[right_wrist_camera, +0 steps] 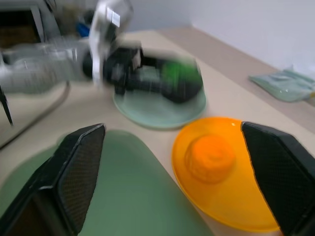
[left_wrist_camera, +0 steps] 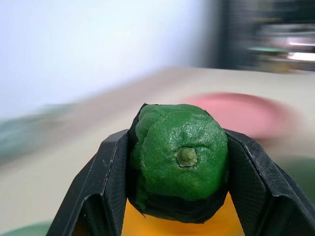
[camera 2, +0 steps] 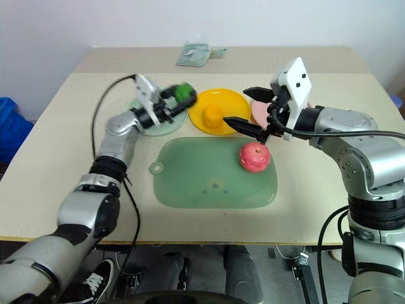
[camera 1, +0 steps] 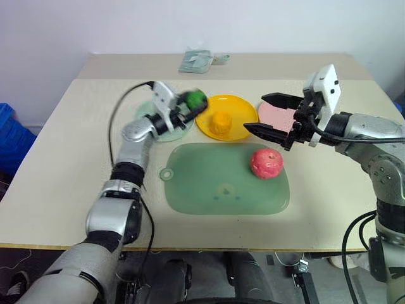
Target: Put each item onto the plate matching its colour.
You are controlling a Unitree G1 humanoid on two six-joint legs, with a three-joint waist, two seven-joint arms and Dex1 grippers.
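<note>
Head stereo pair: high, angled down over the table [camera 1: 57,190]. Wrist views: low, near, level along own fingers. Shared by all four: the yellow-orange plate [right_wrist_camera: 231,196].

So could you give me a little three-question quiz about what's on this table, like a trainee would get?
1. True or false: the orange fruit lies on the yellow-orange plate.
2. What does the left end effector hold?
3. The pink-red fruit rests on: A) the pink plate, B) the green mat, C) the bare table.

Key: 1 true; 2 the green fruit; 3 B.
</note>
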